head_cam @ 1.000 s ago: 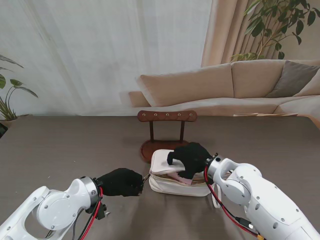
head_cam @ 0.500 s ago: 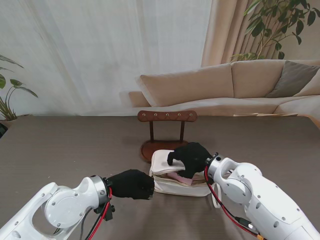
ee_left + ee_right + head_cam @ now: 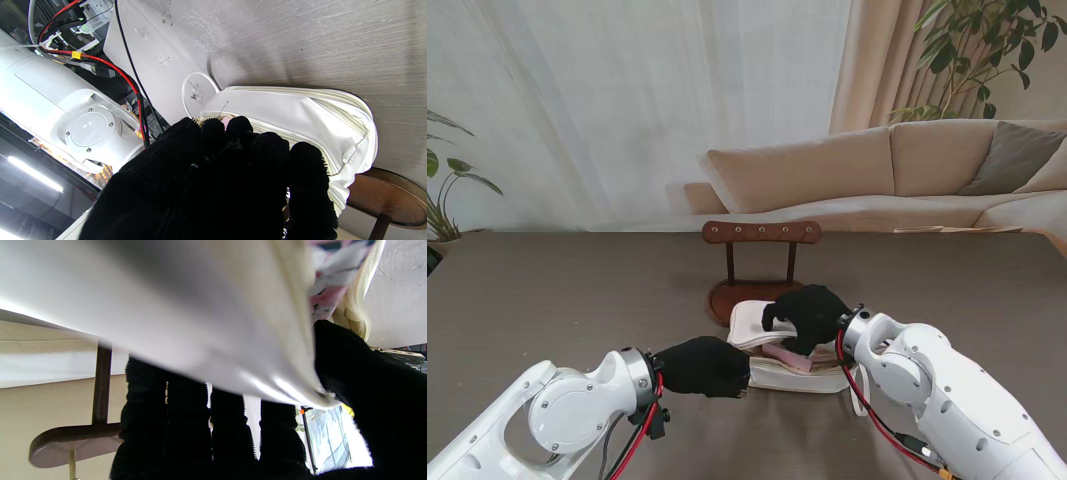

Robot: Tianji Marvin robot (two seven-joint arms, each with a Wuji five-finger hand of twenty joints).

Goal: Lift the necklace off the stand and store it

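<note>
Necklace itself not to be made out anywhere; too small or hidden, cannot tell which. White zip pouch (image 3: 782, 365) lying on the table (image 3: 547, 290) right between the two hands, lid flap (image 3: 757, 322) lifted, pink patterned item inside showing under it. Right hand (image 3: 805, 315) clamped on that flap, four fingers (image 3: 186, 426) over the top of it and thumb beneath, propping it up off the pouch body. Left hand (image 3: 707, 366) curled tight against the pouch's left end, fingertips (image 3: 240, 128) pressed at the zipper edge; whether anything is pinched there, cannot tell, fingers bunched and covering the spot. Wooden stand (image 3: 761, 262) just beyond the right hand, farther from me, round base (image 3: 387, 196) touching or nearly touching the pouch's far side, crossbar (image 3: 761, 232) with a row of pegs showing bare. Looped white strap by the pouch corner near the left fingertips in the left wrist view. Sofa (image 3: 907, 170), curtain (image 3: 627, 110) and potted plant (image 3: 977, 50) well behind the table.
</note>
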